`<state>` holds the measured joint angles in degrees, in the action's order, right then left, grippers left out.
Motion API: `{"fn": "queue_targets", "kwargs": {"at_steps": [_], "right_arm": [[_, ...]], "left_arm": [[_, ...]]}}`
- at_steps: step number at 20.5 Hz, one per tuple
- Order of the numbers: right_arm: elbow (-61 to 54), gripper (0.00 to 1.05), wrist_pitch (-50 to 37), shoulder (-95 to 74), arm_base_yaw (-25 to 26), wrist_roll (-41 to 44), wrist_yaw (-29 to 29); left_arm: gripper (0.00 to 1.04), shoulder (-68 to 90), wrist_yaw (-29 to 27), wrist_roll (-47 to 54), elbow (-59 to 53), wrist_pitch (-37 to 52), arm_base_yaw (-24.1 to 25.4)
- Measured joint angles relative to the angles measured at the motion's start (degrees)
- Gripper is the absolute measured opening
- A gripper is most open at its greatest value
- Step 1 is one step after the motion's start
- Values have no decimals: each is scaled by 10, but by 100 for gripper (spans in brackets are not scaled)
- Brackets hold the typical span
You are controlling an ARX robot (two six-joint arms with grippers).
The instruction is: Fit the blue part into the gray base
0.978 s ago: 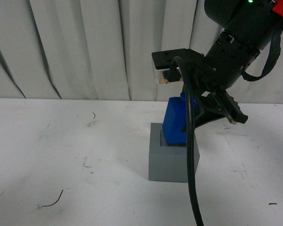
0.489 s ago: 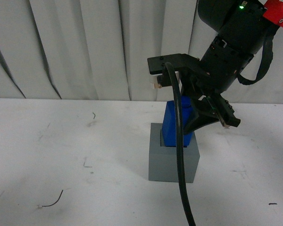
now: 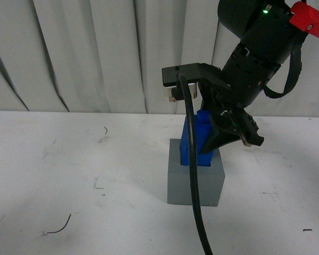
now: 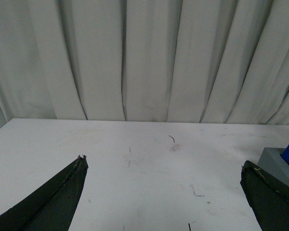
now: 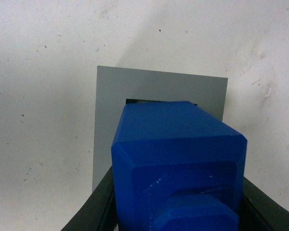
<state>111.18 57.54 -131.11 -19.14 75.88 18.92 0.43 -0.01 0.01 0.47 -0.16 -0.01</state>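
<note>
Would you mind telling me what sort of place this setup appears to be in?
Probably a robotics lab test bench: a scuffed white table, a pleated white curtain hung as a plain backdrop, and simple test props, a blue part and a gray base.

Bright blue part (image 3: pixel 201 146), matte gray base (image 3: pixel 178 183), white table (image 3: pixel 69 175) w/ dark scuffs, pale gray curtain (image 3: pixel 95 53), blk cable (image 3: pixel 193 202)

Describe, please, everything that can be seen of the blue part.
The blue part is a bright blue, matte block, plastic by its look, taller than wide, with bevelled top edges and a small stud on top. It stands almost upright, its lower end in the recess of the gray base, most of it above. The right gripper clamps its sides.
</note>
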Motion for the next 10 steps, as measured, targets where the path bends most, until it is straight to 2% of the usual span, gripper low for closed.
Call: {"fn": "queue_targets", "kwargs": {"at_steps": [10], "right_arm": [[-15, 47, -15, 5, 0, -7, -12]], "left_arm": [[98, 0, 0, 0, 0, 0, 0]]}}
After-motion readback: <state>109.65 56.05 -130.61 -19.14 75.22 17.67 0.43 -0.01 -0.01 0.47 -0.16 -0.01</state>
